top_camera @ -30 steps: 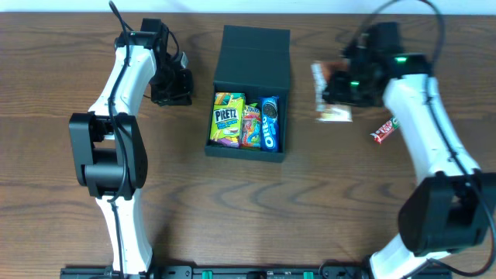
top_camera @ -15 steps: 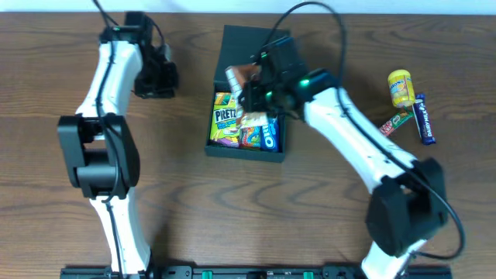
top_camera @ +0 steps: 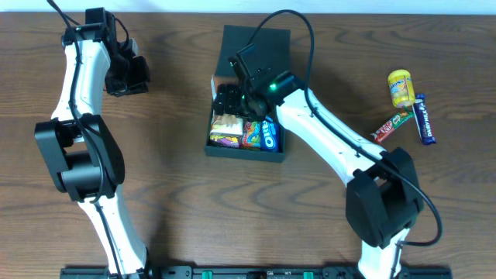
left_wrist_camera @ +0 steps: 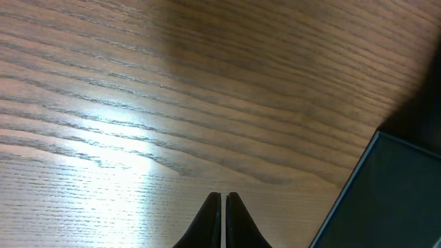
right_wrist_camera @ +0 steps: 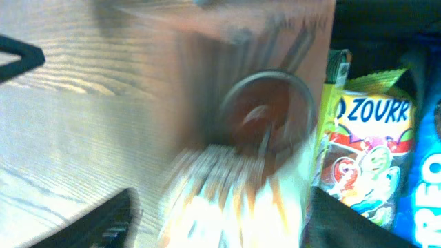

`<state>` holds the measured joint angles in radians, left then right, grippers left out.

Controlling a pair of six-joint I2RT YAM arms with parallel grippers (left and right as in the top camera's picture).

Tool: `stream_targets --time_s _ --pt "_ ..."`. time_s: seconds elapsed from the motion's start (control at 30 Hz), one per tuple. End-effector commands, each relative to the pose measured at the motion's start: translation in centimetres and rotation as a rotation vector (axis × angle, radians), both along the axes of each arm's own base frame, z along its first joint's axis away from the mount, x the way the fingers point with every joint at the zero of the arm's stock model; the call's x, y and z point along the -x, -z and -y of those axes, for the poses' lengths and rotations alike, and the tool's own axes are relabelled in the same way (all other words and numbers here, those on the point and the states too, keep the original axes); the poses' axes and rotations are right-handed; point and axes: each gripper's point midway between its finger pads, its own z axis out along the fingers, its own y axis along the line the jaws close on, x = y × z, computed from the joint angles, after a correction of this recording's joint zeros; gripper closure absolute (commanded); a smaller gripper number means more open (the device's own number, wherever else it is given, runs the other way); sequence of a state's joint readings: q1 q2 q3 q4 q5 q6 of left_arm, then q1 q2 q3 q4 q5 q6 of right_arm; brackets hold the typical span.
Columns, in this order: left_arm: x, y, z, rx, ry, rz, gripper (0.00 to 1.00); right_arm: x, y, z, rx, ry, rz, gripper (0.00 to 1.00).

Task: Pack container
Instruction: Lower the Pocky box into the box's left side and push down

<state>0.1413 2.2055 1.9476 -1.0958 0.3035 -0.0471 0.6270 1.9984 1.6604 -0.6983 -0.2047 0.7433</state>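
Overhead: the container (top_camera: pixel 249 58) sits mid-table (top_camera: pixel 178 201) with its flap lid open toward the far edge. The right gripper (top_camera: pixel 229 101) is low over its left side, directly above a brown-and-white packet (top_camera: pixel 225 124). That packet lies beside a Zourr packet (top_camera: pixel 250 133) and an Oreo packet (top_camera: pixel 269 133). Three items wait outside, well to the right of the box: a yellow snack (top_camera: pixel 400 87), a red-and-green bar (top_camera: pixel 390 125) and a dark blue bar (top_camera: pixel 422 118). The left gripper (top_camera: pixel 128 74) hangs over bare wood, well apart from the box on its left. Left wrist: its fingertips (left_wrist_camera: pixel 214 210) are nearly closed with a narrow gap, holding nothing, and one corner of the dark box shows at lower right. Right wrist: the view is heavily blurred. The brown-and-white packet fills the space between the two dark fingers, just beside the Zourr packet. Whether the claw clamps it or has let go, I cannot tell. Judgement: the step in hand is placing this packet into the left side of the box, with the task partly done. The next move calls for a clean release and a straight lift clear of the box wall and lid. After that comes a reach to one of the three items outside.
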Motion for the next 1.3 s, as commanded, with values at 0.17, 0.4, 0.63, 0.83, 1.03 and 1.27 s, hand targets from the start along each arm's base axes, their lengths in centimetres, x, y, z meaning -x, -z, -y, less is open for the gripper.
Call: stream_targets --time_s 0.17,0.4,0.63,0.83,1.03,1.27 --pt "-0.4 -1.2 0.1 0.005 0.017 0.035 0.94 -1.7 -1.9 -0.4 0.005 -0.036 0.087 0.03" --pt "-0.2 -1.2 1.1 0.006 0.039 0.026 0.94 -3.7 -4.5 2.1 0.045 -0.081 0.146 0.91" --pt "-0.8 -1.3 3.2 0.003 0.084 0.049 0.94 -1.4 -4.5 0.1 -0.13 -0.456 0.156 0.99" --pt "-1.5 -1.4 4.4 0.001 0.11 0.079 0.94 0.3 -2.3 -1.6 -0.318 -0.632 0.085 0.99" --pt "-1.6 -1.4 4.4 0.0 0.112 0.084 0.94 0.8 -0.6 -1.7 -0.406 -0.677 0.033 0.99" --pt "-1.6 -1.4 4.4 0.0 0.113 0.084 0.94 1.0 1.3 -1.9 -0.352 -0.691 0.024 0.99"
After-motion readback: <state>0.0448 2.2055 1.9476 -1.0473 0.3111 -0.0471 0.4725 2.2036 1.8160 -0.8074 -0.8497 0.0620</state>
